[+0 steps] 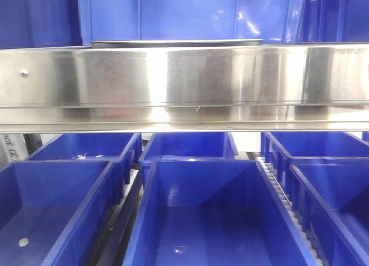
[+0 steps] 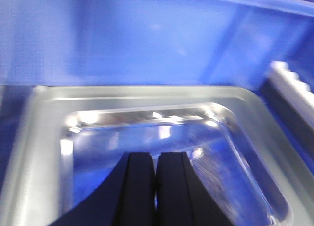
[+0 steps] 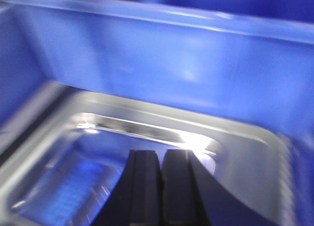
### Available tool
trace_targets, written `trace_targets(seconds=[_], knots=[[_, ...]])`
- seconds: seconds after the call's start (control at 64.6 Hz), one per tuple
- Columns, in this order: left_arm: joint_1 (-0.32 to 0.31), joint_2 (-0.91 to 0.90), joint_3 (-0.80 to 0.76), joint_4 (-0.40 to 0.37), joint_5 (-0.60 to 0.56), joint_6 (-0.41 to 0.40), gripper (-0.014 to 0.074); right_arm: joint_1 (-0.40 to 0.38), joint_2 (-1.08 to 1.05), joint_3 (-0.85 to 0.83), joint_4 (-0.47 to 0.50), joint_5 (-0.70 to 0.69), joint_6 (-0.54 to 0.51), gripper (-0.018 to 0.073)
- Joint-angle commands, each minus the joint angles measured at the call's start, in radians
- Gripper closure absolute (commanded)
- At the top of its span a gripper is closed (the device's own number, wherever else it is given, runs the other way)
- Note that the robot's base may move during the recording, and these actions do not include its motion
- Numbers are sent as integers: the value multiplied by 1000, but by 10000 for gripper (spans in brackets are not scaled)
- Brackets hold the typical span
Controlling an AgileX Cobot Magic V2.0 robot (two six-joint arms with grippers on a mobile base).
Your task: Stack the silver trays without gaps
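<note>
Closed fingers [image 2: 156, 187] [image 3: 161, 187] of both arms hover above silver trays [image 2: 147, 101] [image 3: 235, 138].

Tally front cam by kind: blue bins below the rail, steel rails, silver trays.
Blue bins below the rail: 6
Brushed-steel rail: 1
Silver tray, only its rim edge showing just above the rail: 1
Total: 8
</note>
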Motion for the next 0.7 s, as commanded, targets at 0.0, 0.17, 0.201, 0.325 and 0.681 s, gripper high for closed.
trace_targets(seconds=[0.0,0.17,0.201,0.325,0.681], knots=[[-2,-62,103,-4,-181,3,601,-1,-61,107,-38,-165,-13,640],[-2,-189,344,34,-456,3,601,-1,-161,317,-88,-422,-13,640],[-2,-213,390,46,-497,3,601,-1,-177,347,-88,-454,-13,640],[-2,-303,535,93,-577,3,601,-1,-248,483,-88,-556,-13,640],[-2,-596,786,97,-563,3,601,-1,-530,738,-88,-553,-13,640]])
